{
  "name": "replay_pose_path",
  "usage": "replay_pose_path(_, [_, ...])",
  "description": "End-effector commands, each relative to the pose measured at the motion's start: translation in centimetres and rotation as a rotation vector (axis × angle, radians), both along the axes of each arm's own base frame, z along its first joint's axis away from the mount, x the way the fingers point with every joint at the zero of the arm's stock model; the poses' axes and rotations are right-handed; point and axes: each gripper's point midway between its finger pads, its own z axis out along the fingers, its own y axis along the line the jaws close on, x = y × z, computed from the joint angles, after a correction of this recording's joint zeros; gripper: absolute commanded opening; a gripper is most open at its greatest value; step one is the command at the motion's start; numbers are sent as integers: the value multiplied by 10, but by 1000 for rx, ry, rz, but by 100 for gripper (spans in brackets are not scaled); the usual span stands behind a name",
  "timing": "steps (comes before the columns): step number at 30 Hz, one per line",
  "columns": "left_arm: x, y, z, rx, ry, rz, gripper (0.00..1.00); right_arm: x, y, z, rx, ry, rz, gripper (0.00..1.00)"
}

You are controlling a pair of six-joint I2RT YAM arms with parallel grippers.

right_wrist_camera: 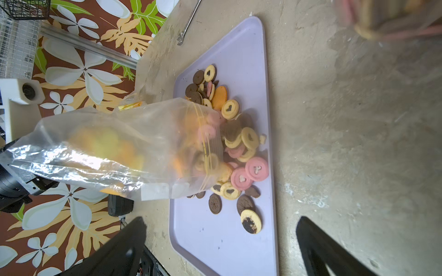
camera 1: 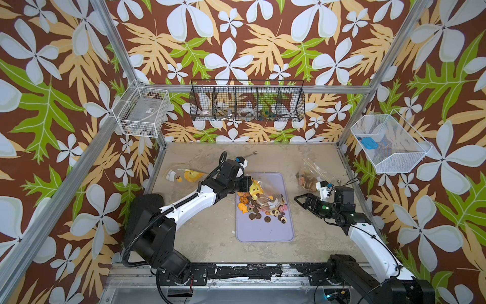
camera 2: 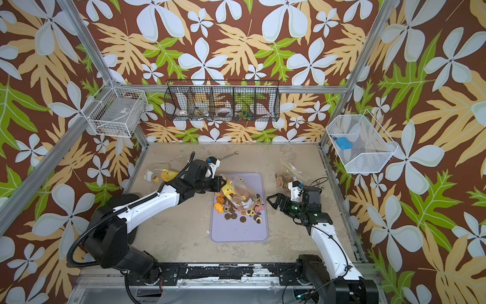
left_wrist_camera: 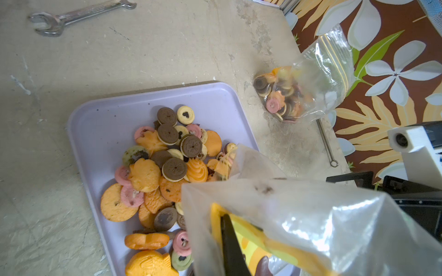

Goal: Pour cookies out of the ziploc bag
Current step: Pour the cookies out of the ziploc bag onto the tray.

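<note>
Top views both show my desk (camera 1: 200, 237), a stained beige slab, with a lilac tray (camera 1: 263, 234) lying in the middle of it. Three wire baskets hang on the flowered walls. The black basket (camera 1: 247, 105) at the back is split into compartments holding small odds and ends I cannot make out. The white basket (camera 1: 142, 113) is on my left. The mesh basket (camera 1: 389, 144) on my right has a blue object (camera 1: 368, 143) in it.

Over the far half of the tray the ziploc bag (camera 1: 265, 196) hangs tilted, its open zip mouth down on the heap. Its bottom end, the one with the yellow label, is pinched in my left claw (camera 1: 249, 184), clamped tight on the plastic. In the right wrist view, orange and pink pieces show through the film near the mouth. The cookies (camera 1: 263, 208) lie heaped on the tray's far half in dark brown, tan, pink and orange. The near half shows some stray cookies and crumbs.

A second bag (camera 1: 306, 179) holding a clump of biscuits sits on the desk to the right of the tray. A third bag (camera 1: 184, 175), nearly flat, lies at far left. A wrench (camera 1: 249, 154) lies beyond my left wrist.

My left arm reaches diagonally from the near left corner to the tray's far left corner. My right arm is folded at near right. My right claw (camera 1: 302, 201) points at the tray from just beside its right edge, spread wide with nothing in it.
</note>
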Motion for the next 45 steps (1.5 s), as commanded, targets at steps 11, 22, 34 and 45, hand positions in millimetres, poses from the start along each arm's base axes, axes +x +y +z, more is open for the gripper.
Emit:
replay_pose_path(11, [-15, -20, 55, -213, -34, -98, 0, 1, -1, 0, -2, -15, -6, 100])
replay_pose_path(22, [-18, -30, 32, -271, 39, -117, 0, 2, -2, 6, -16, -24, -3, 100])
replay_pose_path(34, [-18, -17, 52, -237, -22, -78, 0, 1, -1, -2, -13, -8, -1, 100])
replay_pose_path(45, [-14, -21, 28, -220, 17, -81, 0, 1, -4, 1, -25, -12, -3, 100])
